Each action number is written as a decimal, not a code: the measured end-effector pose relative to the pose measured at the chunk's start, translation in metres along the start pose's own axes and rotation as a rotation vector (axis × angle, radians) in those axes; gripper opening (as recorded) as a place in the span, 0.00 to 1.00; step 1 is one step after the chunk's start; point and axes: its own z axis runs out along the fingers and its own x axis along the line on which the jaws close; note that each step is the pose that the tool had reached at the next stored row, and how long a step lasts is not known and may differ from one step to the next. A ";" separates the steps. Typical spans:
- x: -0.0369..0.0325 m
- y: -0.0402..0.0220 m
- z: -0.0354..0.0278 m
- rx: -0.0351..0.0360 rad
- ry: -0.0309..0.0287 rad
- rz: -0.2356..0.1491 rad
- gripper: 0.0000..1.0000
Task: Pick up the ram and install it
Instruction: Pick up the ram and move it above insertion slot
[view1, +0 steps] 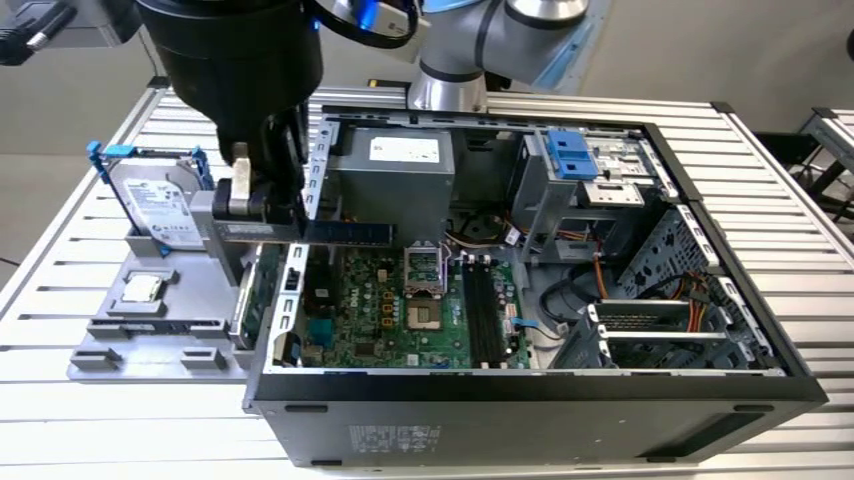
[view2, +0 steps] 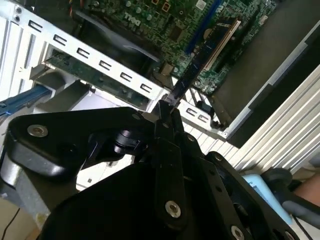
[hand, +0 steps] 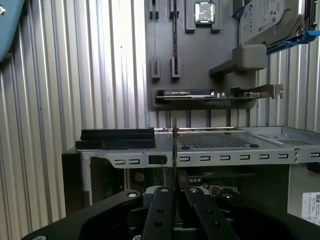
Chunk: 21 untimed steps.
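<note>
Centrally, the gripper (view1: 283, 230) is clamped near the middle of the ram (view1: 354, 232), which hangs in the air over the open computer case (view1: 534, 400), at its wall on the exterior view's left. The ram's long axis runs across the exterior view. One end points toward that view's right, out over the motherboard (view1: 387, 310).

In the second wrist view the fingertips (view2: 167, 116) pinch the ram (view2: 205, 55) near its middle, and one half stretches straight away from them above the board. In the first wrist view the ram (hand: 174, 150) appears edge-on, as a thin line rising from between the closed fingers (hand: 161, 200).

The memory slots (view1: 483, 310) lie on the board toward the exterior view's right of the ram's right-hand end, lower in the picture and apart from it. Their length runs up and down the picture. Judged from this, ram and slots stand roughly crosswise, and the ram is not yet over them.

- **Case:** it holds the motherboard, a grey power supply (view1: 400, 165) and bundled cables.
- **Grey parts tray (view1: 160, 345):** it sits just beside the case on the exterior view's left and holds an upright hard drive (view1: 158, 205), a processor chip (view1: 140, 290) and, seen in the first wrist view, a green card with a metal bracket (hand: 215, 95).
</note>
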 end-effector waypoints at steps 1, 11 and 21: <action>-0.0001 -0.0024 0.0000 0.0000 0.0000 0.000 0.00; -0.0012 -0.0267 0.0001 0.0000 0.0001 0.000 0.00; -0.0023 -0.0511 0.0003 0.0000 0.0000 0.000 0.00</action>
